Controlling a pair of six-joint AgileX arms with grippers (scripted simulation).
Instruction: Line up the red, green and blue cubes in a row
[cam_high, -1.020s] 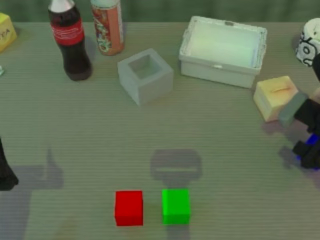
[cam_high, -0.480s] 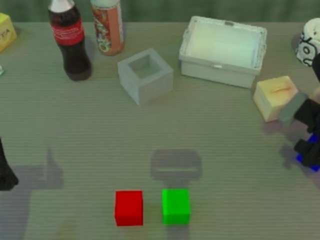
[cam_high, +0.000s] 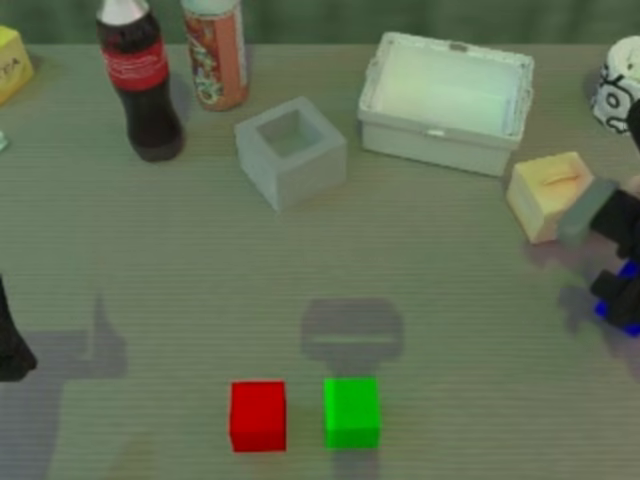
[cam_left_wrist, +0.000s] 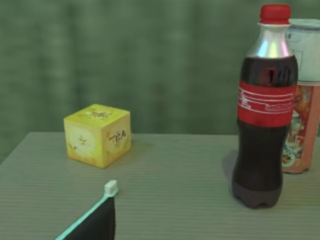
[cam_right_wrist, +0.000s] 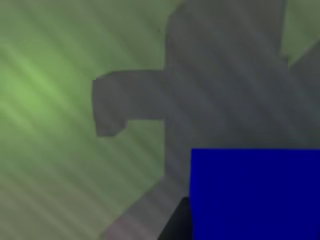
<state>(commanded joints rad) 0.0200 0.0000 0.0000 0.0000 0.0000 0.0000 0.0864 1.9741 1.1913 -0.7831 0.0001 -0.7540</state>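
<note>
While the red cube (cam_high: 258, 415) and the green cube (cam_high: 352, 411) are seen side by side near the front edge of the bench (cam_high: 440, 300), a narrow gap between them, the blue cube (cam_high: 622, 305) is found at the far right, mostly hidden beneath the right claw (cam_high: 618, 300). From the wrist of that arm the blue cube (cam_right_wrist: 255, 192) is shown close up, with a dark finger (cam_right_wrist: 175, 222) touching its side and a shadow cast on the bench behind it; the claw appears closed on the cube, though whether the cube is raised off the surface cannot be told. Just behind the right claw a cream box (cam_high: 548, 193) is placed. At the left edge the left claw (cam_high: 12, 345) is parked, and whether it is open or closed cannot be told. Along the back are arranged a cola bottle (cam_high: 138, 80), a can (cam_high: 216, 52), a hollow grey box (cam_high: 290, 150) and a white tray (cam_high: 445, 100).
</note>
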